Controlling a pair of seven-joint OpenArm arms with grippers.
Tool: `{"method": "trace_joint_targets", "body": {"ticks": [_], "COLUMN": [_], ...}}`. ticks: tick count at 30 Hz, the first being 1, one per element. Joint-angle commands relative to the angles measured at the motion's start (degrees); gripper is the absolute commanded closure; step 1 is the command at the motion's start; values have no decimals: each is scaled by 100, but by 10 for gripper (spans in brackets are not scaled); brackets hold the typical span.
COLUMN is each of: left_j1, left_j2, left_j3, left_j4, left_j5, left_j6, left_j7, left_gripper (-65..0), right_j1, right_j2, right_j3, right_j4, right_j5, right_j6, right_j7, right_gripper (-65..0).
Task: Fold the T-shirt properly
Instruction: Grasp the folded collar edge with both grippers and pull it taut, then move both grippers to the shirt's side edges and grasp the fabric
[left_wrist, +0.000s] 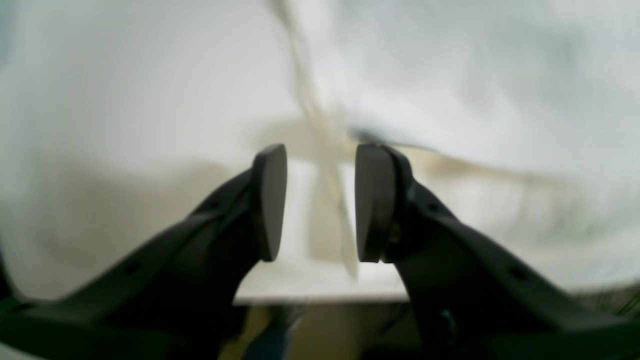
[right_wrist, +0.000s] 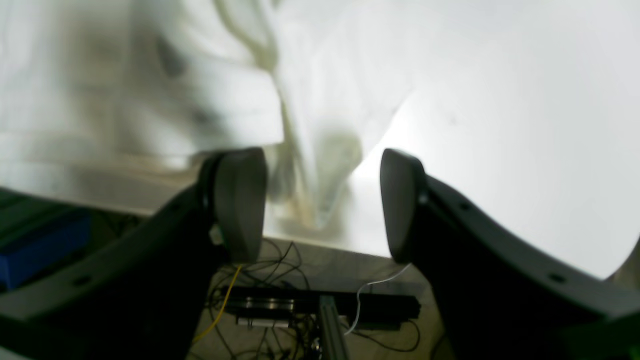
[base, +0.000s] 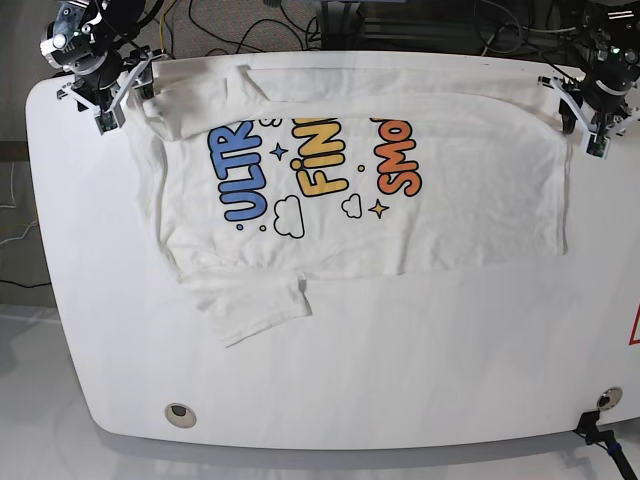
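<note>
Base view: we see the T-shirt (base: 400, 215) spread across the upper half of the table (base: 400, 380), its top band folded over. Both the left gripper (base: 597, 125) and right gripper (base: 105, 95) stand parted and empty at the shirt's upper corners. We judge that an uneven pinch could skew the fold.

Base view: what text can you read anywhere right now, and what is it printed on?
"ULTR" in blue, on the T-shirt; its top is folded under.
"FIN" in yellow, same shirt.
"SMO" in orange, same shirt.
A red mark at the right edge of the table is cut off, unreadable.
Both wrist views: no text.
</note>
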Motion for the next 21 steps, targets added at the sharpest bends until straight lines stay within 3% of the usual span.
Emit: {"method": "trace_joint_targets", "body": {"ticks": [1, 5, 12, 21], "left_j1": [-37, -485, -1532, -2754], "left_j2": [-98, -106, -71, -106], "left_j3": [-367, -640, -517, -112], "left_j4": [146, 128, -224, -1375], "left_j5": [-637, -839, -831, -769], "left_j6": [22, 22, 30, 48], "left_j7": [-130, -130, -130, -130], "left_gripper": [-215, -215, -215, -215], "right_j1": [50, 375, 1413, 2977], "right_j2": [86, 78, 34, -10], "right_j3": [170, 214, 196, -270], "right_j4": [132, 132, 62, -1283], "right_j5": [22, 22, -5, -31], "right_j6": [-10, -10, -10, -10], "right_j7": [36, 36, 36, -69], "right_gripper": [-347, -347, -347, -347]}}
